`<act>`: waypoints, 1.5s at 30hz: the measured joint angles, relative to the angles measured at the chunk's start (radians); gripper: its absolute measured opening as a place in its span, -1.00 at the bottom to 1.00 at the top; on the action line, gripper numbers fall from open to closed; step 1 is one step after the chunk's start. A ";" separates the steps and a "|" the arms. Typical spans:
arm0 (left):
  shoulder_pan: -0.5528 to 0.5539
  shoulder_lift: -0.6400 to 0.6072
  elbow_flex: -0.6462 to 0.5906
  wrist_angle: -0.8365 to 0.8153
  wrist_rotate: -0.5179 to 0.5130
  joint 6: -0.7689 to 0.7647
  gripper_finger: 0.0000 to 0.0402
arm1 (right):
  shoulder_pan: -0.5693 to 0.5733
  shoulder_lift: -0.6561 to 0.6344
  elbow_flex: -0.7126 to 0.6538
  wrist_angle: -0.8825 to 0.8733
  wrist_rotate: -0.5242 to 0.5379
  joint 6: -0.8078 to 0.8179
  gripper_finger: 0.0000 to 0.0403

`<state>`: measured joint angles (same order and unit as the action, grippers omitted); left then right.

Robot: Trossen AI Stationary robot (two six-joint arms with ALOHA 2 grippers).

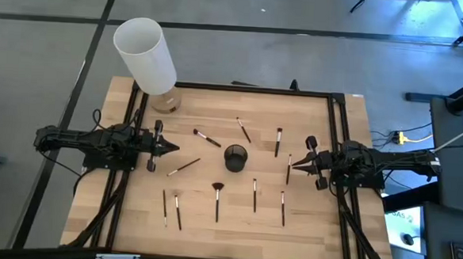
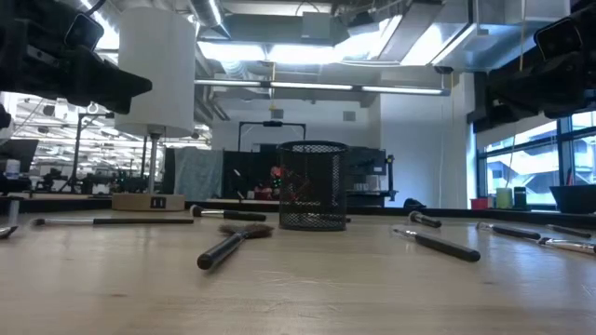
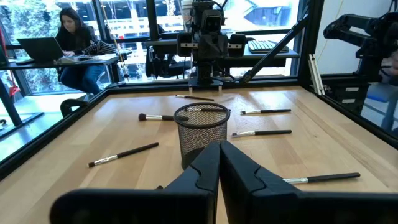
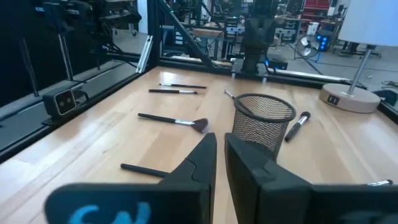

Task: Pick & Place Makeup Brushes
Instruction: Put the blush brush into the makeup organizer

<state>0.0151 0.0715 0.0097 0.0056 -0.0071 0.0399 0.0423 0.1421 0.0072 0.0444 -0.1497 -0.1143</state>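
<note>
- Your left gripper (image 1: pixel 172 149) had its fingers (image 3: pixel 205 168) pressed together on nothing, hovering at the table's (image 1: pixel 210 231) left side
- Your right gripper (image 1: pixel 300 160) hovered on the right side, fingers (image 4: pixel 205 155) slightly parted and empty
- The makeup brushes (image 1: pixel 216 202) lay scattered flat on the wood, all around the black mesh cup (image 1: pixel 235 155) standing upright at the middle
- The fan-shaped brush (image 4: pixel 174 121) lay just in front of that cup
- A white lamp (image 1: pixel 146 55) stood at the far left corner
</note>
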 joint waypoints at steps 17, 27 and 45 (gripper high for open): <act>0.000 0.000 -0.001 0.016 -0.050 0.095 -0.96 | -0.003 0.019 0.000 0.542 0.226 -0.063 -0.83; 0.000 0.000 0.000 0.154 -0.156 0.148 -0.97 | -0.035 0.117 0.124 0.471 0.687 0.123 -0.83; 0.002 0.002 0.000 0.385 -0.488 0.339 -0.96 | -0.423 0.884 0.813 -0.639 0.577 0.733 -0.76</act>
<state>0.0170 0.0738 0.0093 0.3910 -0.4952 0.3786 -0.3802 1.0258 0.8201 -0.5947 0.4270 0.6185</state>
